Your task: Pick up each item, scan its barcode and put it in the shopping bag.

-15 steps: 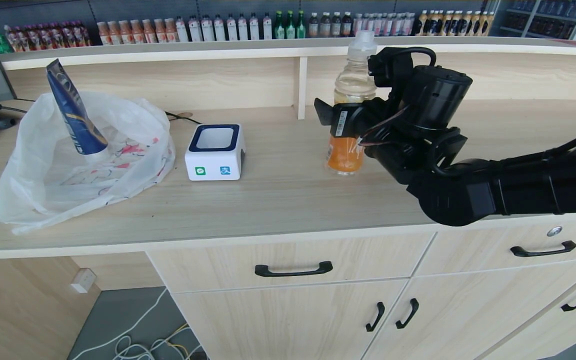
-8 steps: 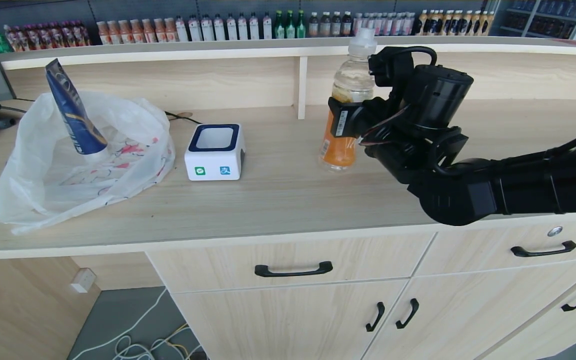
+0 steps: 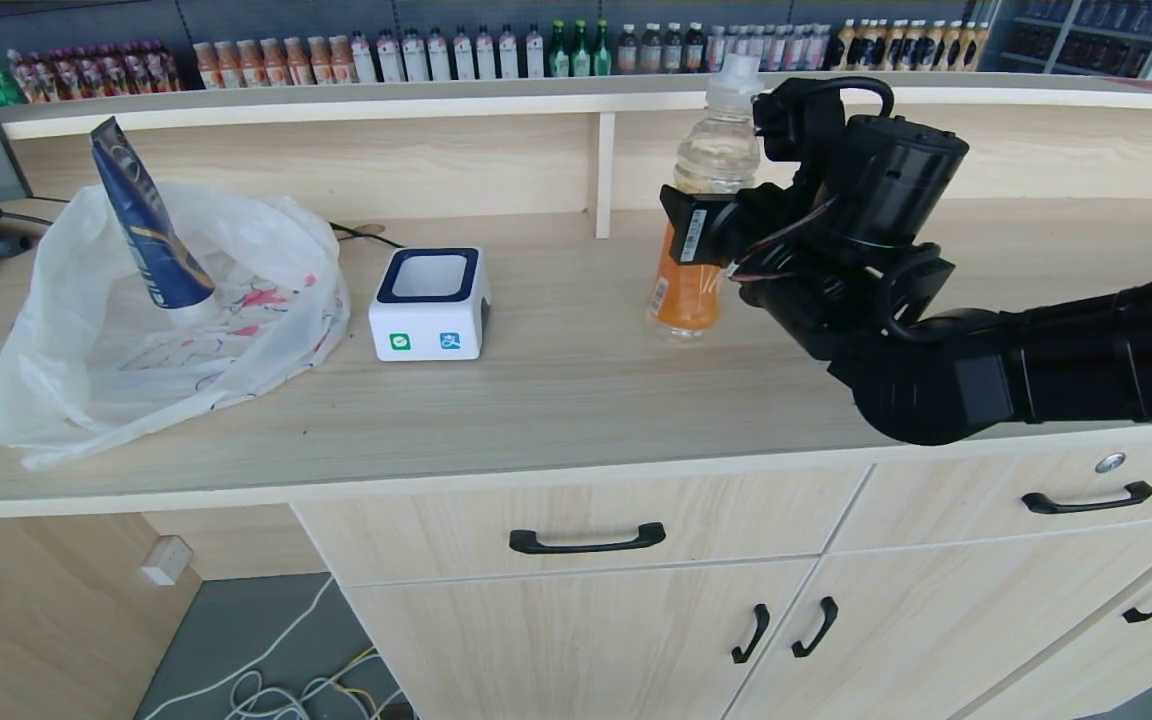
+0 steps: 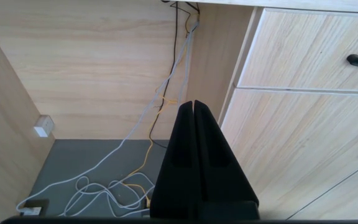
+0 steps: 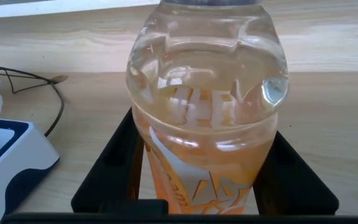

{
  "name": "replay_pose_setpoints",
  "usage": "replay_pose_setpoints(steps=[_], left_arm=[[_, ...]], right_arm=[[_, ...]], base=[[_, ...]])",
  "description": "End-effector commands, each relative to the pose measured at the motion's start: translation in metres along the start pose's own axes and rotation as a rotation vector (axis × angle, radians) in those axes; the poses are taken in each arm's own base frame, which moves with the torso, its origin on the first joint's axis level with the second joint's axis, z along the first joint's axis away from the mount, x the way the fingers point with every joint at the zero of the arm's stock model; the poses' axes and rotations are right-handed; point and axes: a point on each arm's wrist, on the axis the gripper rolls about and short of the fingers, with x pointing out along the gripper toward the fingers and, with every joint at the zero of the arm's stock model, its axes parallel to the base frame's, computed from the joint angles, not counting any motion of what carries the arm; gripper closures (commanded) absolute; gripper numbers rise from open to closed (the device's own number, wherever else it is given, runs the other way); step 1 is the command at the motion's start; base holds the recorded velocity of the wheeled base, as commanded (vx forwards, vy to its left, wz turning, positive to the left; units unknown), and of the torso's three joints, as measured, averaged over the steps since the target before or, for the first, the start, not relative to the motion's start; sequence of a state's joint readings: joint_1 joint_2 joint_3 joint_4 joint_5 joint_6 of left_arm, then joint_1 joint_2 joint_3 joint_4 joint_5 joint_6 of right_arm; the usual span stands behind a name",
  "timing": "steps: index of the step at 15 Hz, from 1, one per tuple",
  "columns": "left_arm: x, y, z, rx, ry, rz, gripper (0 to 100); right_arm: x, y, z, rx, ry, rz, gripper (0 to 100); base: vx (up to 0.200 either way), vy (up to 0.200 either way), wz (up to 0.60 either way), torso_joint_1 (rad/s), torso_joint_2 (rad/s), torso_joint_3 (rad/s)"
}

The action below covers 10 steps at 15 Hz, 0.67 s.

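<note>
Farthest left on my pale wood-grain counter (image 3: 556, 400) lies the crumpled white thin-plastic shopping bag (image 3: 86, 380), mouth open, with a dark blue glossy tube (image 3: 146, 235) standing tilted inside it. A thin black cable (image 3: 361, 237) runs along the counter behind the bag. Next comes the small white box-shaped scanner with a dark blue rim (image 3: 431, 303), well apart from the bottle, with bare counter between them. A pale wooden upright divider (image 3: 601, 175) stands at the back wall, just left of the bottle. The clear ribbed plastic bottle of orange drink (image 3: 714, 160) sits right of centre, leaning slightly, white cap up; I cannot tell whether its base touches the counter. My right tool (image 3: 711, 235) pinches the bottle's labelled middle, one black flat finger on each side, as my right wrist view (image 5: 197, 186) confirms. My left tool (image 4: 194, 143) hangs below counter height, its two black fingers pressed flat together with nothing between them, above loose white and yellow cables (image 4: 104, 193) on the grey floor, beside pale wood drawer fronts (image 4: 303, 50).
</note>
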<state>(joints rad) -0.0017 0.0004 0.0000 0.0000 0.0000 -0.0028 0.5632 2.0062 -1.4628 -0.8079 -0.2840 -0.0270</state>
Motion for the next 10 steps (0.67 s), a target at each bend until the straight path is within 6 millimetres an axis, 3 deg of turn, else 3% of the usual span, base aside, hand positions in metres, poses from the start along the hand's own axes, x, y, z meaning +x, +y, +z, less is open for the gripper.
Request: replay_pose_setpoints(steps=[1, 6, 10], left_arm=[[0.000, 0.000, 0.000, 0.000, 0.000, 0.000, 100], [0.000, 0.000, 0.000, 0.000, 0.000, 0.000, 100], [0.000, 0.000, 0.000, 0.000, 0.000, 0.000, 100]], right_arm=[[-0.005, -0.001, 0.011, 0.007, -0.023, 0.004, 100], [-0.024, -0.004, 0.037, 0.017, -0.060, 0.055, 100], [-0.066, -0.005, 0.052, 0.022, -0.039, 0.088, 100]], base=[[0.000, 0.000, 0.00, 0.000, 0.00, 0.000], [0.000, 0.000, 0.00, 0.000, 0.00, 0.000], [0.000, 0.000, 0.00, 0.000, 0.00, 0.000]])
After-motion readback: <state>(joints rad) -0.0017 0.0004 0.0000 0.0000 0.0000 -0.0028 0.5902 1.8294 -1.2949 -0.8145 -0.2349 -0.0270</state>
